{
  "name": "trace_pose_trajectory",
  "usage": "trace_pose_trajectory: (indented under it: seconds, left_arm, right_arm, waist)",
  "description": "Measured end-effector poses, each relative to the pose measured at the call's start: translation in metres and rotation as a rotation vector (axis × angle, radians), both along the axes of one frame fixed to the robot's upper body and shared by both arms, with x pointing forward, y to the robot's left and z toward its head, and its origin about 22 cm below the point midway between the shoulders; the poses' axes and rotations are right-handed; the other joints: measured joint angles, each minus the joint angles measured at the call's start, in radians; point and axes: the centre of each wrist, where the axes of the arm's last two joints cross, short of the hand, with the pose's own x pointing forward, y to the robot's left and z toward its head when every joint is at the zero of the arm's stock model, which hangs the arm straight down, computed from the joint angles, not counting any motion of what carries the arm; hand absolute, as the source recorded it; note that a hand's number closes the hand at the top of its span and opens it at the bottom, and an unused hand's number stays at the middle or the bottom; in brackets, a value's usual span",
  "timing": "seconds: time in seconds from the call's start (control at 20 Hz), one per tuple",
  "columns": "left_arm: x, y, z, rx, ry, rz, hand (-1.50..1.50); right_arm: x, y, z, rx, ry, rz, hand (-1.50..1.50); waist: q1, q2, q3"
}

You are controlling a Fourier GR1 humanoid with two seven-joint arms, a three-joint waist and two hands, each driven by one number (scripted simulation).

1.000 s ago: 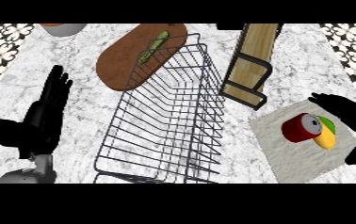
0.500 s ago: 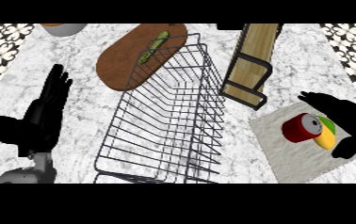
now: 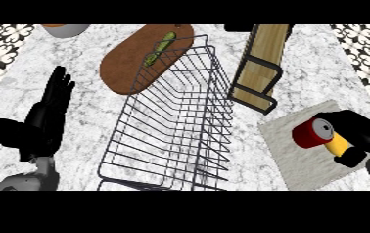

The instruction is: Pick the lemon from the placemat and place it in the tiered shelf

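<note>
Logging, largest item to smallest.

Counter: marble top (image 3: 86, 56), white with grey veining, fills the head view.
Wire rack: basket of dark wire at centre, running from near to far; its openings are wide, so a small round fruit could roll or slip through unless set on a crossing of wires (judgement).
Wooden board: brown oval cutting board (image 3: 130, 65) at far left of the rack, a green vegetable (image 3: 160, 48) lying on it.
Wood-and-black frame: slatted wooden tiered shelf just right of the rack's far end.
Placemat: pale square placemat (image 3: 303, 163) at near right.
Left hand: left hand (image 3: 47, 114) at the left edge, fingers straight and pointing away, holding nothing, resting.
Right hand: right hand (image 3: 354, 129) at the right edge over the placemat, fingers bent around the lemon's far side; grip not complete, so read as unclenched.
Red can: can (image 3: 312, 133) lying on the placemat, touching the lemon on its left.
Lemon: lemon (image 3: 336, 143) on the placemat, partly hidden by the hand.
Handling (judgement): light, stiff rind, slightly waxy, rolls easily; take it across the middle, away from the can.
Writing: none legible on any item.
</note>
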Motion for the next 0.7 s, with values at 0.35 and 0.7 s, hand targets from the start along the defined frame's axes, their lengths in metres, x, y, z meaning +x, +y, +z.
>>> trace_pose_trajectory:
  seconds: [0.35, 0.7]
  left_arm:
    - [0.004, -0.006, -0.001, -0.006, -0.005, 0.001, 0.0]
    - [0.003, -0.01, 0.003, -0.006, -0.006, -0.017, 0.0]
  right_arm:
    - [0.005, -0.011, -0.001, -0.018, -0.098, 0.135, 1.5]
    - [0.017, -0.018, 0.011, 0.06, -0.071, 0.508, 1.5]
  waist:
    - [0.003, 0.001, -0.001]
    - [0.02, 0.007, 0.006]
